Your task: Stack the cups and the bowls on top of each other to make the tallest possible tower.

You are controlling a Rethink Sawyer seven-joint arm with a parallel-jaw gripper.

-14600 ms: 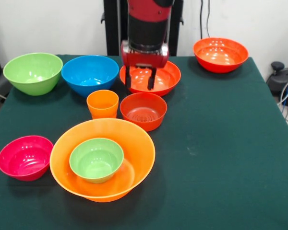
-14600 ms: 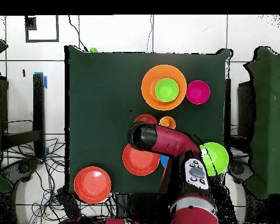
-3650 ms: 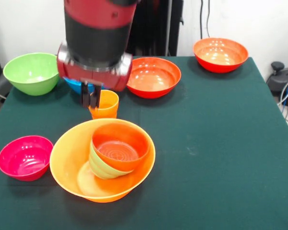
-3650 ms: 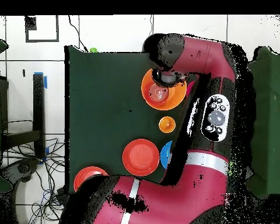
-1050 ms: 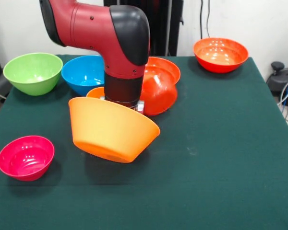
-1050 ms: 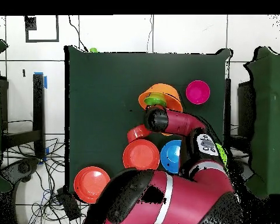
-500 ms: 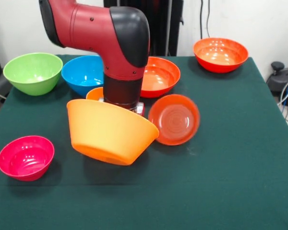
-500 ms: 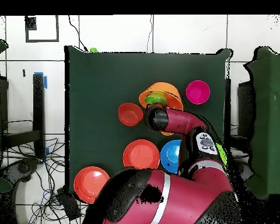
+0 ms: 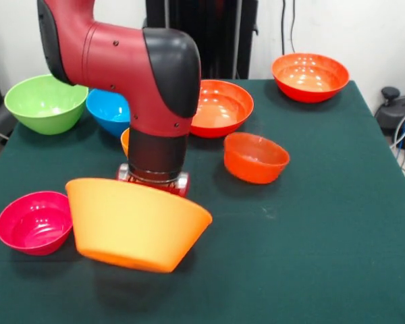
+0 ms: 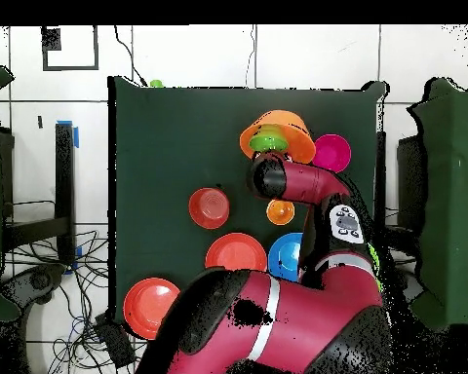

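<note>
The largest orange bowl (image 9: 136, 224) hangs tilted above the table, its rim caught under my gripper (image 9: 153, 181), which is shut on it; the fingertips are hidden behind the rim. In the overhead view the small green bowl (image 10: 268, 143) lies inside that orange bowl (image 10: 289, 127). The small red-orange bowl (image 9: 256, 157) is tipped on the cloth, apart to the right. Behind the arm only the edge of the orange cup (image 9: 125, 140) shows; the overhead view gives the cup (image 10: 281, 211) standing alone.
A pink bowl (image 9: 34, 221) sits left of the lifted bowl. Further back are a large green bowl (image 9: 46, 101), a blue bowl (image 9: 106, 108) and two wide red-orange bowls (image 9: 221, 106) (image 9: 309, 75). A small green thing (image 10: 156, 84) lies at the table's corner.
The small red-orange bowl dropped out of the tilted stack, rolled right and is still rocking on the cloth. The arm carried the large orange bowl nearer the front edge and left.
</note>
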